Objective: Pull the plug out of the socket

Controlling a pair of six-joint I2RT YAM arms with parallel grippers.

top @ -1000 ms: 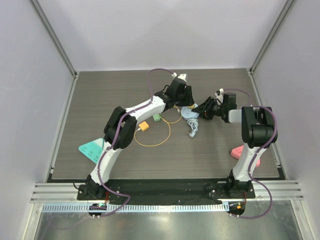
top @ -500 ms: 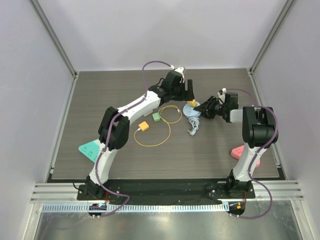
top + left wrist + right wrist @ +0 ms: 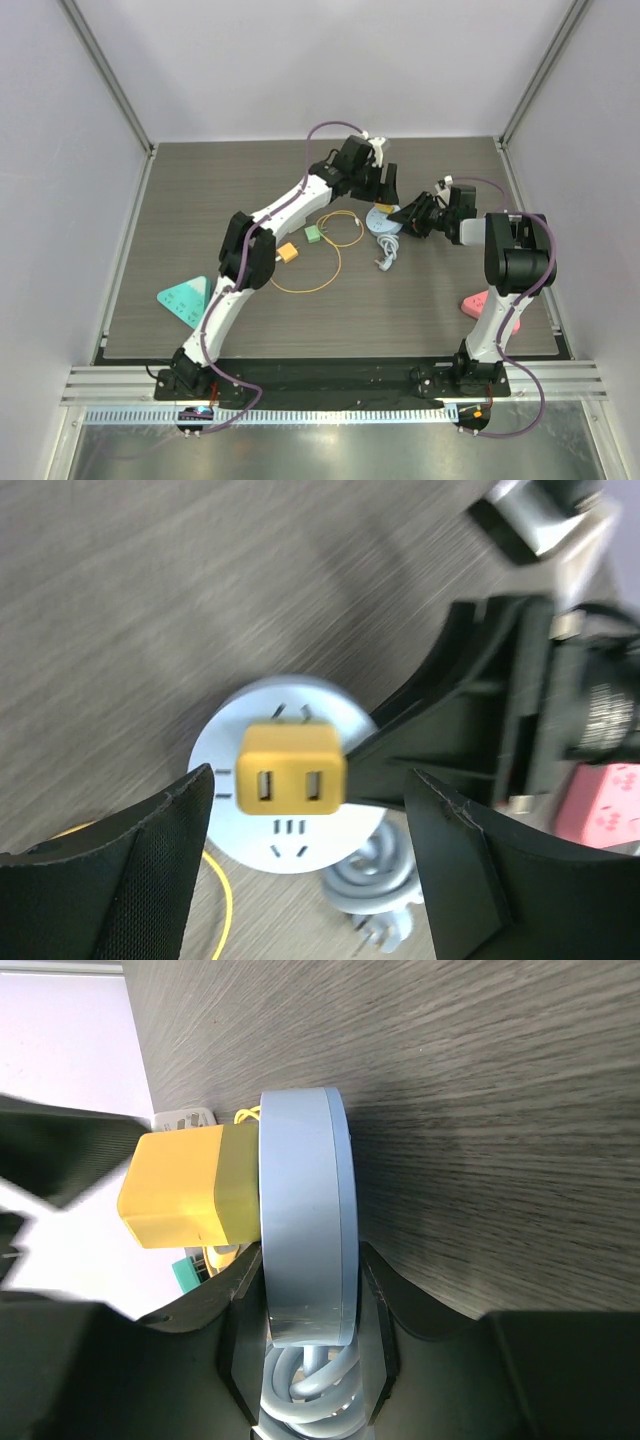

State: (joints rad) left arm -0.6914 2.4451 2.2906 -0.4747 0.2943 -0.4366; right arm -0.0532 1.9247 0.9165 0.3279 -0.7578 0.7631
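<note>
Left wrist: ylw plug (image 3: 291,765) in socket (image 3: 335,702)

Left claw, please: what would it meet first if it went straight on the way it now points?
Probably the yellow plug, centred in the open left claw and seated in the round socket; depth is hard to judge.

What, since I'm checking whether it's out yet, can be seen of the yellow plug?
The yellow plug is a boxy, rounded block, plastic-looking, with two rectangular slots in its outer face. It sits pushed into the round pale socket, not yet out. The left gripper straddles it open, not touching; the right gripper clamps the socket's rim.
</note>
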